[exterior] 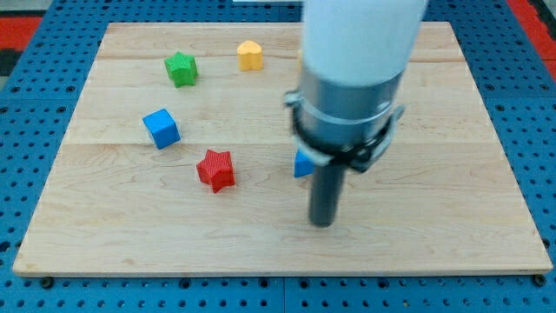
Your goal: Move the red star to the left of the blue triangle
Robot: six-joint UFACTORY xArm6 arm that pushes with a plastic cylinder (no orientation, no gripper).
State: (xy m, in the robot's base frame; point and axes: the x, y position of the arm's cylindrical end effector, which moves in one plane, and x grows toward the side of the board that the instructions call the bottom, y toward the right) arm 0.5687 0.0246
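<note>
The board [261, 252] carried six blocks in view. Two were stars: one red star [215, 169] and one green star [182, 69]. Two were blue: one blue cube [162, 128] and one blue triangle [301, 164], partly hidden. Two were yellow blocks [249, 55].

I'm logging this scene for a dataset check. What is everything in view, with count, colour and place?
green star: 1, green, upper left of the board
yellow block: 2, yellow, near the view's top, right of the green star
blue cube: 1, blue, left side
red star: 1, red, centre-left
blue triangle: 1, blue, centre, mostly hidden behind the arm
wooden board: 1, light wood, on a blue pegboard
my tip: 1, dark rod end, just below-right of the blue triangle
</note>
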